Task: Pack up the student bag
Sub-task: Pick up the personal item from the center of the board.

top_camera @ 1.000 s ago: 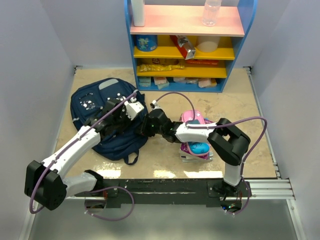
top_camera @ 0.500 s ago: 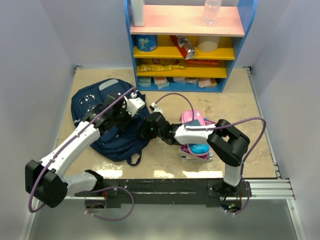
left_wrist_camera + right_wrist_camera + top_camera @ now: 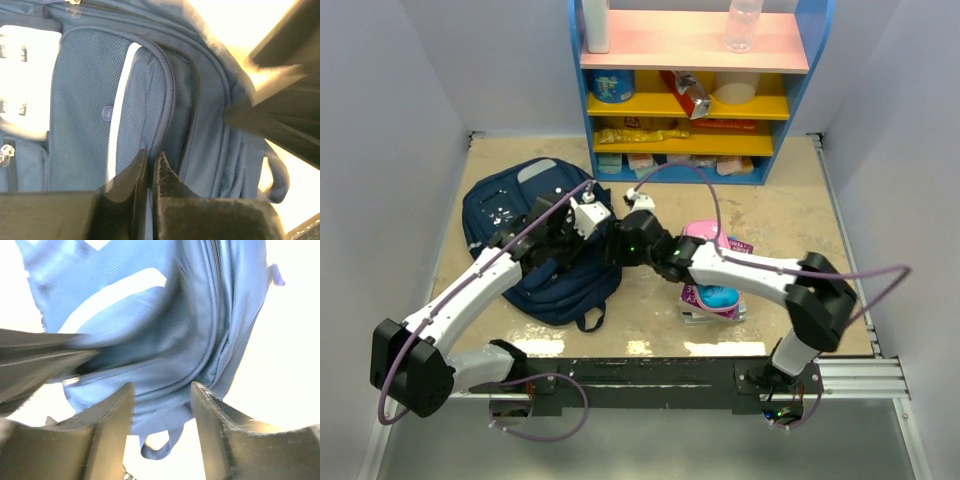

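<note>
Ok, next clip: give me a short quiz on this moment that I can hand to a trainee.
1. True or false: the right gripper has its jaws shut.
2. In the top view, which thing sits to the right of the student bag? A) a pink pencil case B) a kettle C) a shoe
3. Fill in: the left gripper is pinched shut on a fold of the ___.
Key: 1 false, its jaws are open and face the bag; 2 A; 3 student bag.
</note>
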`<state>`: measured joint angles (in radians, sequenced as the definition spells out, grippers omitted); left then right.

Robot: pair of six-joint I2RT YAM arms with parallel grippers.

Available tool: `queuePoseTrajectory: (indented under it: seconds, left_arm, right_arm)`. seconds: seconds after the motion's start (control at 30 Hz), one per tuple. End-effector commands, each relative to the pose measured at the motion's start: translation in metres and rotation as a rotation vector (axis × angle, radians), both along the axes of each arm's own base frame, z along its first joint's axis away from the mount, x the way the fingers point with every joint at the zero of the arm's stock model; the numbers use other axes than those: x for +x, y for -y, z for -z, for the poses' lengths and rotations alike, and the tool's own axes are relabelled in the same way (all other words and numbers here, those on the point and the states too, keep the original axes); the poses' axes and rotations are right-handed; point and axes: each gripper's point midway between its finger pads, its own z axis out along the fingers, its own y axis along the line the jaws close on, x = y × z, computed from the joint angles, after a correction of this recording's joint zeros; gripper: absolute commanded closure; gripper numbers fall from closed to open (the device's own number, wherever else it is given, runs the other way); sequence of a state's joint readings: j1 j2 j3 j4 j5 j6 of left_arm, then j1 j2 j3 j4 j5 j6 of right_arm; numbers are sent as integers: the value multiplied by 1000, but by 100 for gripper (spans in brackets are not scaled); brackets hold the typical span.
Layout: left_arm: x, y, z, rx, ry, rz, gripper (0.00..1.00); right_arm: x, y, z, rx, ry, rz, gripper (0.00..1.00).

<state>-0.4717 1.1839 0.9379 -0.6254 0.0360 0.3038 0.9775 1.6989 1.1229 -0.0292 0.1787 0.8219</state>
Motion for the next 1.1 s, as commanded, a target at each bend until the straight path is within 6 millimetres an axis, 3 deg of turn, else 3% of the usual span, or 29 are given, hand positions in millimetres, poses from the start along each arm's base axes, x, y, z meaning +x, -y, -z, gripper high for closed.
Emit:
queuePoseTrajectory:
  seconds: [0.0,0.03,0.07,0.1,0.17,0.2,0.27,0.33,0.43,0.47,0.67,0.9,1.07]
  left_arm:
    - [16,10,-25,-85,114,-12,100]
    - [17,11,-26,-88,116,-12,100]
    - [17,12,-26,-91,115,-8,100]
    - [17,13,-29,-95,117,-7,100]
    - [17,14,-31,-102,119,-2,100]
    - [18,15,-33,-106,122,-1,100]
    - [18,16,-33,-110,120,1,100]
    - [19,16,-36,-112,124,1,100]
    - [22,18,-42,-120,132,2,100]
    - [22,19,-43,-122,134,3,100]
    - [25,23,-48,-131,136,9,100]
    - [23,28,-48,-142,126,26,100]
    - [22,29,-48,-148,123,26,100]
  right_arm:
    - [2,39,-95,-46,165,13,38]
    - [7,52,-103,-72,183,53,33]
    - [4,71,-97,-132,157,78,28]
    - [3,87,-106,-138,161,104,27]
    - [5,127,-102,-199,145,198,23]
    - [0,142,-118,-175,170,227,16]
    - [-4,172,-118,-223,178,297,1]
    - [-12,192,-132,-209,195,336,1]
    - [-24,217,-130,-236,163,390,1]
    - [-31,226,-121,-274,131,400,1]
    - [-59,253,-106,-237,40,469,1]
    - [-73,275,-87,-274,-6,530,1]
    - [-73,271,-81,-256,-17,526,3]
